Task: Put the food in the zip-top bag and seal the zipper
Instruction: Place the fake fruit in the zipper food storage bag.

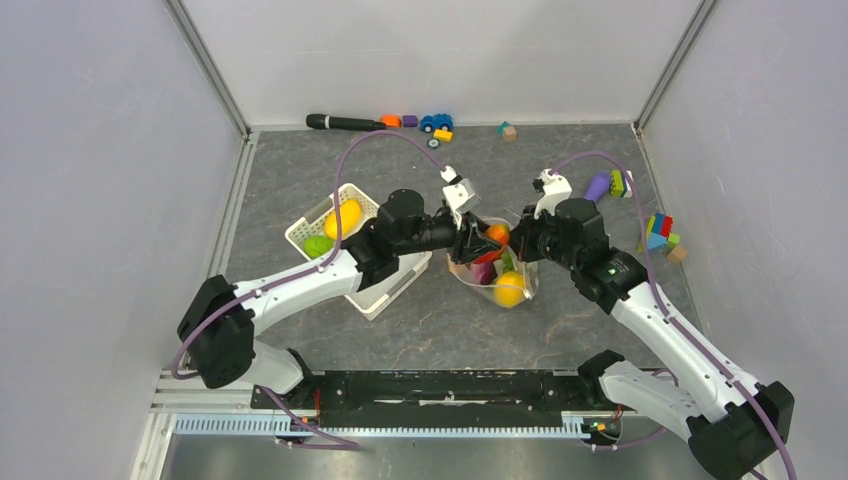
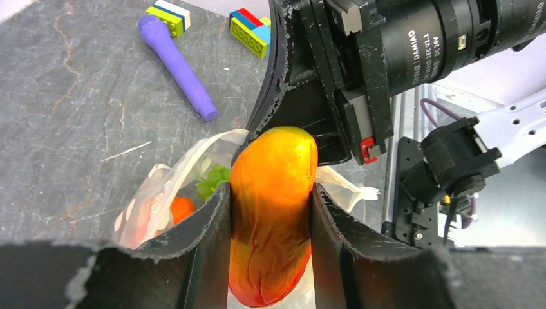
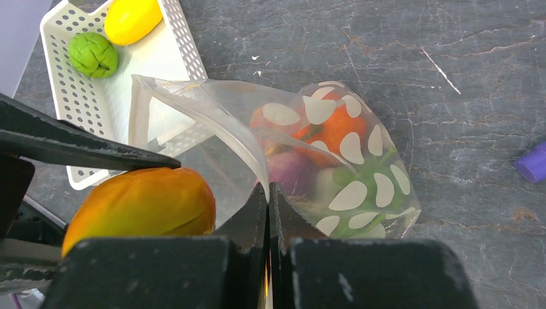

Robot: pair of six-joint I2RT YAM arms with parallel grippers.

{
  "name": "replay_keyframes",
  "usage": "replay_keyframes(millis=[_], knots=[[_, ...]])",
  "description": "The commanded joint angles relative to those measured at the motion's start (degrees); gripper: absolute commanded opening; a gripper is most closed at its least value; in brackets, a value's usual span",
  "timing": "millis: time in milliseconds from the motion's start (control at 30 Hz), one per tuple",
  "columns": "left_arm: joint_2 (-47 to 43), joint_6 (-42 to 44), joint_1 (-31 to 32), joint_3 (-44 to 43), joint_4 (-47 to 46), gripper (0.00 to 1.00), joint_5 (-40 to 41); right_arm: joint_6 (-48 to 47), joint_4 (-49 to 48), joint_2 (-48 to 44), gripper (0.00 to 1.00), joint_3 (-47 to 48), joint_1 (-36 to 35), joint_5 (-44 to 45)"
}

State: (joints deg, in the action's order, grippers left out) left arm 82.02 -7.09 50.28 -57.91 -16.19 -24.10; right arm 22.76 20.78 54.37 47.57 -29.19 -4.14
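Note:
The clear zip-top bag (image 1: 500, 278) with white prints lies mid-table, its mouth held up and open. Inside it show an orange fruit, a purple onion, green pieces and a yellow-orange fruit (image 1: 509, 290). My right gripper (image 3: 268, 190) is shut on the bag's mouth edge, where the zipper strip (image 3: 212, 122) curves away. My left gripper (image 2: 270, 190) is shut on an orange-yellow mango (image 2: 273, 206), holding it right at the bag's mouth (image 2: 161, 187). A yellow fruit (image 3: 132, 18) and a green cabbage (image 3: 94, 55) lie in the white basket (image 3: 170, 38).
The white basket (image 1: 372, 285) stands left of the bag, under my left arm. A purple toy microphone and coloured blocks (image 1: 660, 235) lie at the right. A black stick (image 1: 345, 122), a toy car (image 1: 435, 122) and small blocks sit along the back wall.

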Motion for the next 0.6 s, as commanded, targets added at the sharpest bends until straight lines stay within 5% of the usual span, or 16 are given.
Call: replay_keyframes(millis=[0, 567], knots=[[1.2, 6.42, 0.16, -0.71, -2.7, 0.08, -0.08, 0.79, -1.15, -1.51, 0.0, 3.03, 0.1, -1.81], [-0.79, 13.08, 0.15, 4.18, 1.38, 0.11, 4.62, 1.29, 0.22, -1.72, 0.0, 4.81, 0.1, -1.78]])
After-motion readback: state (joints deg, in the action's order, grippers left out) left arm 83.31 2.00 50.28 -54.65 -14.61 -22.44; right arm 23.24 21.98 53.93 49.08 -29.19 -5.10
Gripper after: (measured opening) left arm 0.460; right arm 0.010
